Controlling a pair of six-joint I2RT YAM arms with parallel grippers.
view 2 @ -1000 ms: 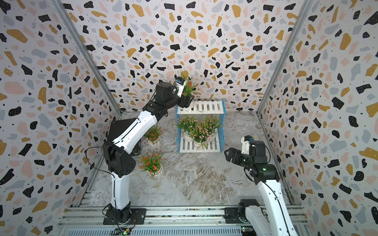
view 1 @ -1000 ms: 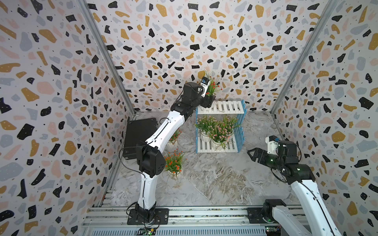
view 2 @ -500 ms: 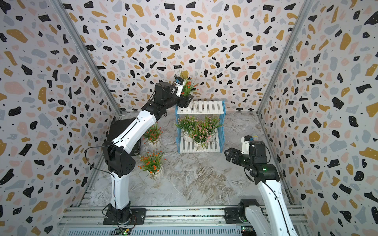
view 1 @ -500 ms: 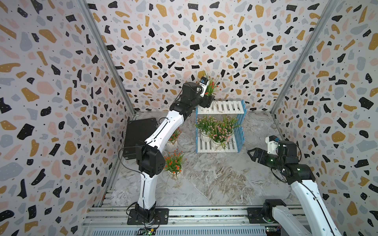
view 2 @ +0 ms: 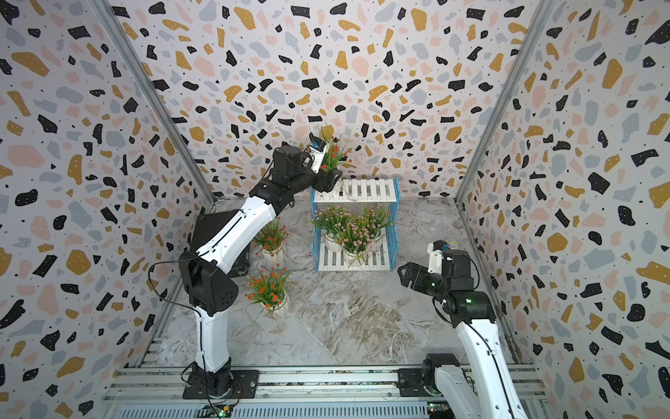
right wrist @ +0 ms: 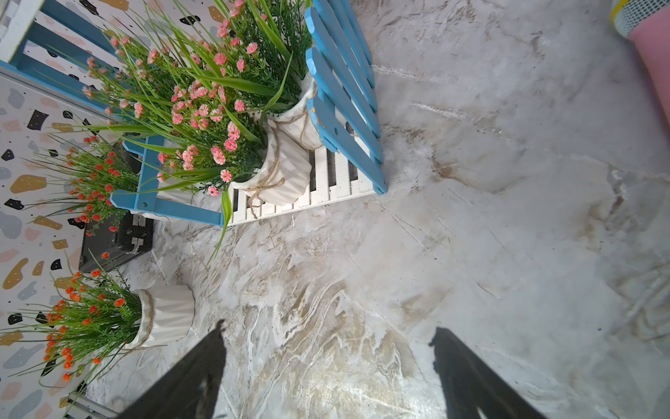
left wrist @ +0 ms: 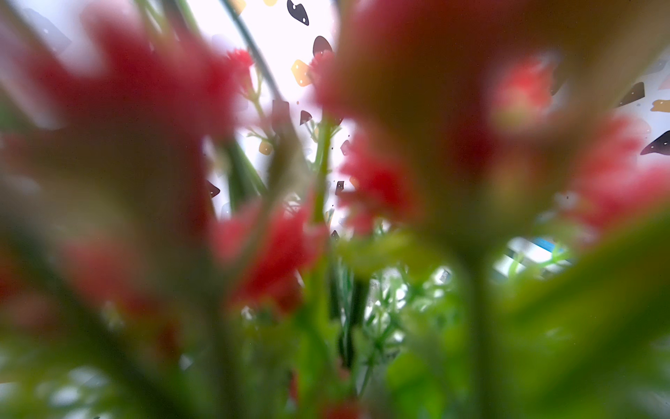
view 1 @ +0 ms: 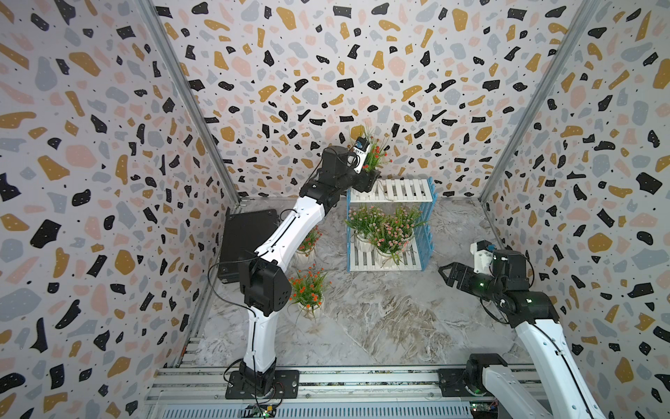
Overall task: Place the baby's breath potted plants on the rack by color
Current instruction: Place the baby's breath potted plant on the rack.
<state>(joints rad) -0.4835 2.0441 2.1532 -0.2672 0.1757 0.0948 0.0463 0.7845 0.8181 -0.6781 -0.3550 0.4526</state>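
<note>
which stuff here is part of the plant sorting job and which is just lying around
Job: rack; pink plants on its lower shelf; held red plant in the left gripper at the top shelf; two loose red plants on the table.
Lying about: black case; unidentified pink object.

Booth closed on 3 sides: back wall (view 1: 326,72), left wall (view 1: 72,181), right wall (view 1: 598,181), all w/ the same terrazzo print: white ground, black, ochre, pink & grey-blue chips, tiny dots. Walls meet at bare aluminium posts, left corner post (view 1: 189,105) & right corner post (view 1: 539,98), both running up out of frame. Floor (view 1: 380,319) is marble-look, grey-white w/ tan-brown veins, matte. Aluminium rail (view 1: 362,377) crosses the front edge, w/ a ribbed grille strip (view 1: 362,411) just below it. Black flat case (view 1: 243,235) lies at the left wall's foot, near the back corner. Light is bright & even; shadows on the floor are soft & faint.
</note>
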